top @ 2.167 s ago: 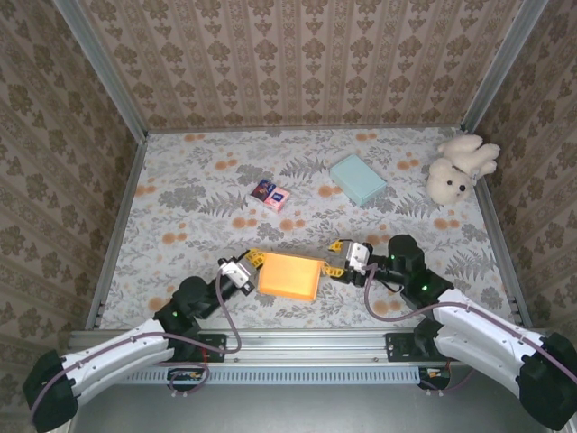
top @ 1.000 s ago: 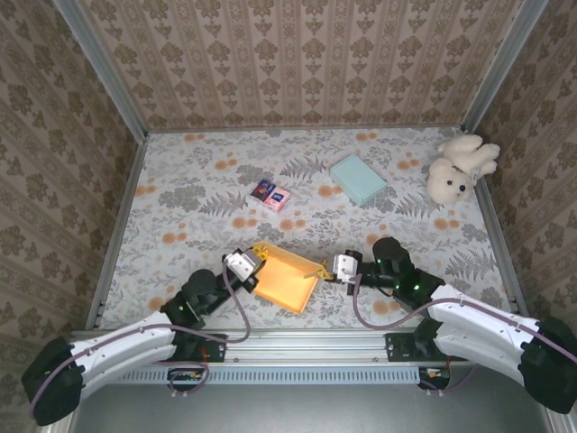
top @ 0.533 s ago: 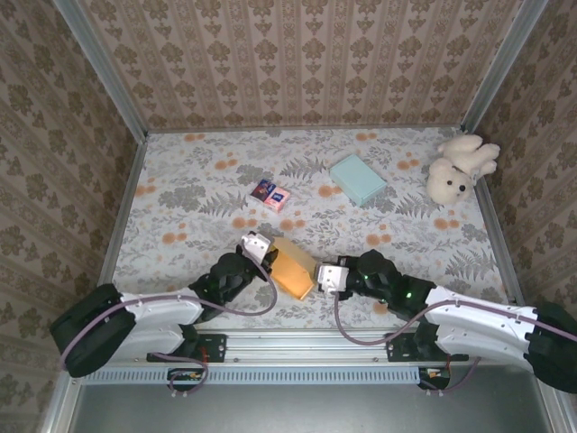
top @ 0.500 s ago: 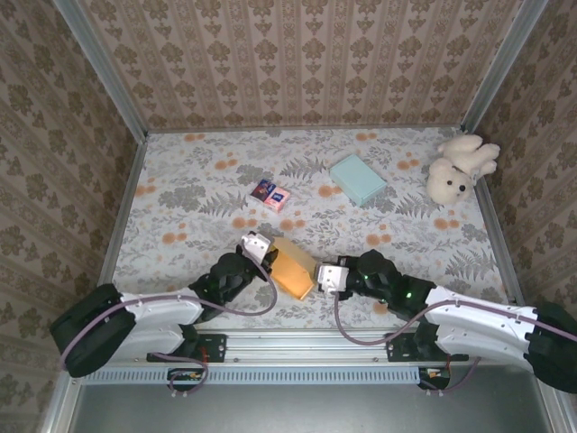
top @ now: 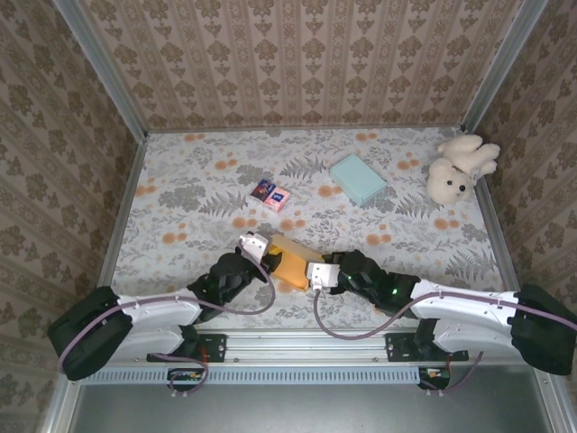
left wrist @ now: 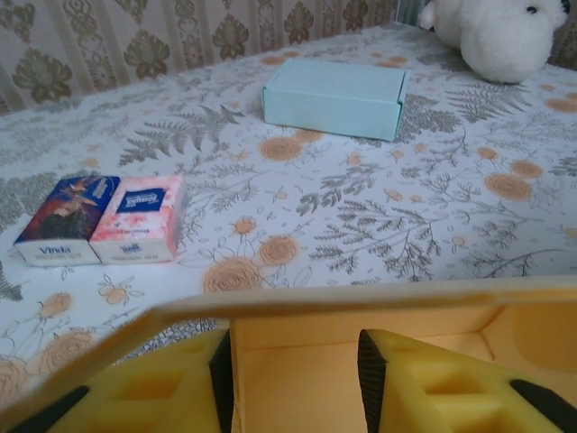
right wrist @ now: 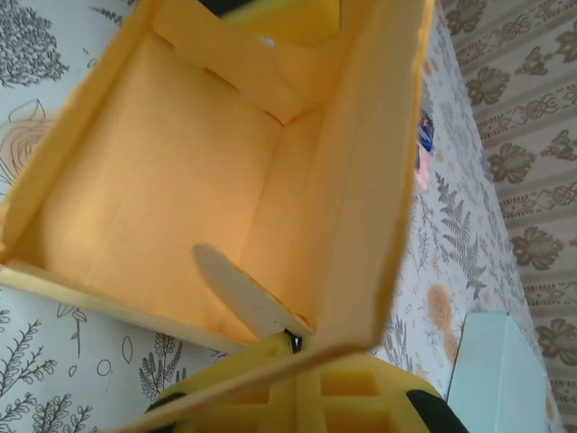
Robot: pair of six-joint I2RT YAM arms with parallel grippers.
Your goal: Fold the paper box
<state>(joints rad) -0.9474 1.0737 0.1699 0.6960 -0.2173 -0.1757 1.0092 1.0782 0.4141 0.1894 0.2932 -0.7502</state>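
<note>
Paper box (top: 288, 262) sits near the near edge of the table, about midway between left and right, tipped up on one side with its open orange cavity facing up and toward the near side. It lies directly between the two claws. Right gripper (top: 315, 273): jaws closed tight on the box's right wall at the far corner, and the wrist view shows that wall's edge running down into the yellow fingers (right wrist: 347, 397). Left gripper (top: 261, 250): its pads (left wrist: 171, 388) stand part-way apart at the box's far-left rim, and we see nothing pinched between them. We see orange panel in the gap and a rim edge crossing above. We judge the step in hand to be shaping the walls: the right claw anchors the box while the left is free to take a new hold. A loose rounded tab shows inside, near the right claw. The next move likely calls for the left claw to close on a flap or wall and press it inward, while the right holds steady so the thin paper does not buckle or slide. Blue box (top: 357, 178), tissue packs (top: 272, 194) and plush toy (top: 460, 167) lie well apart, far side.
</note>
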